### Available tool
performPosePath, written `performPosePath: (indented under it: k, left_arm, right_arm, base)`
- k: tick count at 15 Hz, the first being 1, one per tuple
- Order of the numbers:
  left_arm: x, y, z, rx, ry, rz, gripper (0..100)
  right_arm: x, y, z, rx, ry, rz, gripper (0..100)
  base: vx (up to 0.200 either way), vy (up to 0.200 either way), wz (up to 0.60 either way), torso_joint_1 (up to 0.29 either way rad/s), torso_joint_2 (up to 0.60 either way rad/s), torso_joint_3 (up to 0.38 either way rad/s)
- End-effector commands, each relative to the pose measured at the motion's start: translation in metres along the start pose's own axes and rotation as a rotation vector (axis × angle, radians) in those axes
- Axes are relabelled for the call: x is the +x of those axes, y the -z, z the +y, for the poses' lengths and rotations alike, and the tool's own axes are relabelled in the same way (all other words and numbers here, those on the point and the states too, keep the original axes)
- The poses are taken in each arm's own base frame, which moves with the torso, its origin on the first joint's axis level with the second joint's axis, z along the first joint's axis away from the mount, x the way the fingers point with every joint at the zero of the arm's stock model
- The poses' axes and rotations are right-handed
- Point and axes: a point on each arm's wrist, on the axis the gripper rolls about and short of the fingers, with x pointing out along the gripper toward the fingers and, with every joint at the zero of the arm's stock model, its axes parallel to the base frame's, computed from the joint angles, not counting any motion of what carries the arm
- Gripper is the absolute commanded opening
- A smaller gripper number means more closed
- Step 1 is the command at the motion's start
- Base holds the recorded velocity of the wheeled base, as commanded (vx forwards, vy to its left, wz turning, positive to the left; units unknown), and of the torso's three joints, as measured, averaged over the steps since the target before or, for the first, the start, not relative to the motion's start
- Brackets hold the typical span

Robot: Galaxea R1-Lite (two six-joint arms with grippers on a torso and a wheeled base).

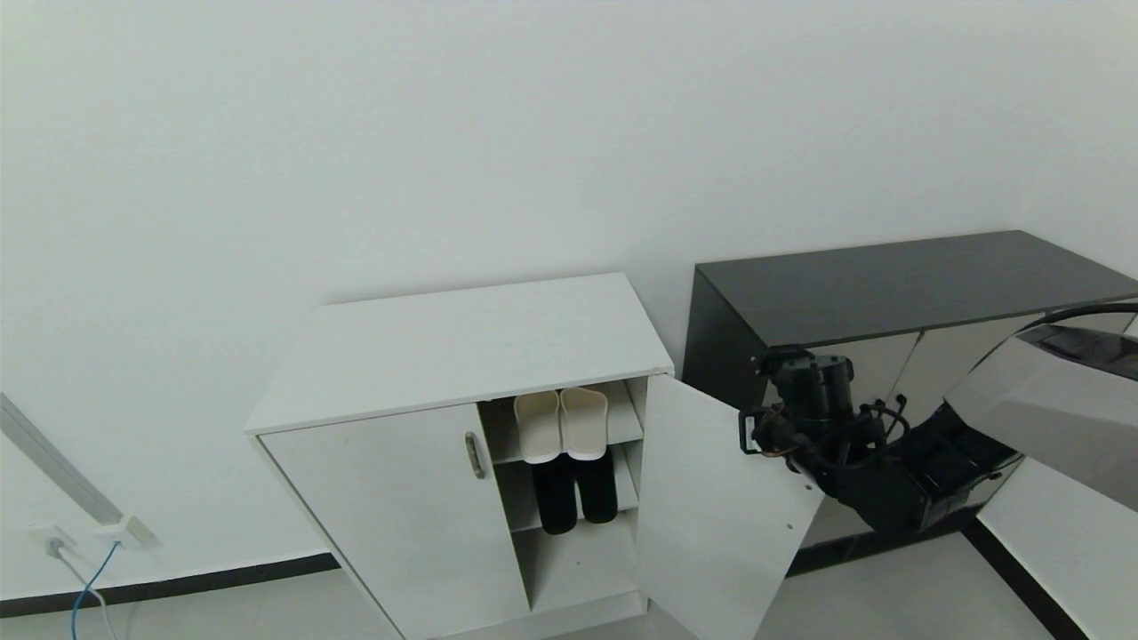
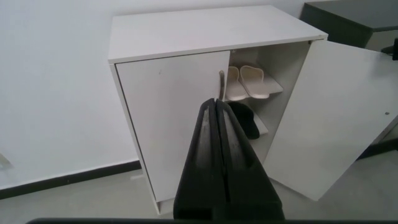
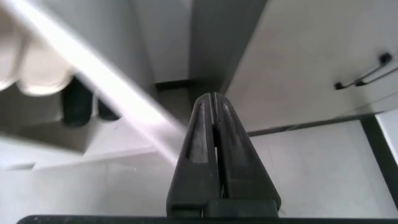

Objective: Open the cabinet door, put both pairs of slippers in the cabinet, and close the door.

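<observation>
**A:** What's at the lower left of the head view?

**B:** A wall socket (image 1: 49,538) with a blue cable (image 1: 93,578) hanging from it, well apart from everything else.

**A:** And moving right?

**B:** The white cabinet (image 1: 462,347) stands left of centre against the wall. Its left door (image 1: 391,516) is shut, with a small metal handle (image 1: 474,455) at its inner edge. The left tool (image 2: 217,104) points towards that handle in its wrist view. Its two fingers are pressed together with nothing between them, and it is apart from the cabinet.

**A:** Where are the slippers?

**B:** Inside, in the open right half, near the middle of the frame. The white slippers (image 1: 562,425) lie side by side on the upper shelf. The black slippers (image 1: 576,498) sit on the shelf directly below them.

**A:** The other door?

**B:** The right door (image 1: 720,516) is swung out wide, lower centre-right.

**A:** And the right tool?

**B:** The right arm (image 1: 836,427) sits just beside that door's outer edge. The right tool (image 3: 214,102) is pressed together too, gripping nothing. The door's edge runs close past its tip, but I cannot tell whether they touch.

**A:** Farthest right?

**B:** A black-topped sideboard (image 1: 889,284) stands against the wall at the right of the frame.
</observation>
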Motion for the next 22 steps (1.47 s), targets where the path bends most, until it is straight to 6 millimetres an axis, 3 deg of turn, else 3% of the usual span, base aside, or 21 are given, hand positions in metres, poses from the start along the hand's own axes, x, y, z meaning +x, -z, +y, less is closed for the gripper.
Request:
performPosePath:
  k: [1,4,6,13,17,22]
  left_arm:
    - [0.000,0.000,0.000,-0.001,0.000,0.001,0]
    - [0.000,0.000,0.000,0.000,0.000,0.001,0]
    - [0.000,0.000,0.000,0.000,0.000,0.001,0]
    - [0.000,0.000,0.000,0.000,0.000,0.001,0]
    - [0.000,0.000,0.000,0.000,0.000,0.001,0]
    - [0.000,0.000,0.000,0.000,0.000,0.001,0]
  right_arm:
    - [-0.022,-0.007,0.011,-0.011,-0.041,-0.018,0]
    - [-0.053,-0.009,0.031,-0.039,-0.117,-0.025,0]
    - [-0.063,-0.010,0.035,-0.045,-0.139,-0.026,0]
    - [-0.058,0.002,0.030,-0.079,-0.114,0.064,0]
    - [-0.062,0.014,0.038,-0.112,-0.135,0.103,0]
    - [-0.083,0.027,0.061,-0.163,-0.212,0.126,0]
  base:
    - [0.000,0.000,0.00,0.000,0.00,0.000]
    - [0.000,0.000,0.00,0.000,0.00,0.000]
    - [0.000,0.000,0.00,0.000,0.00,0.000]
    - [0.000,0.000,0.00,0.000,0.00,0.000]
    - [0.000,0.000,0.00,0.000,0.00,0.000]
    - [0.000,0.000,0.00,0.000,0.00,0.000]
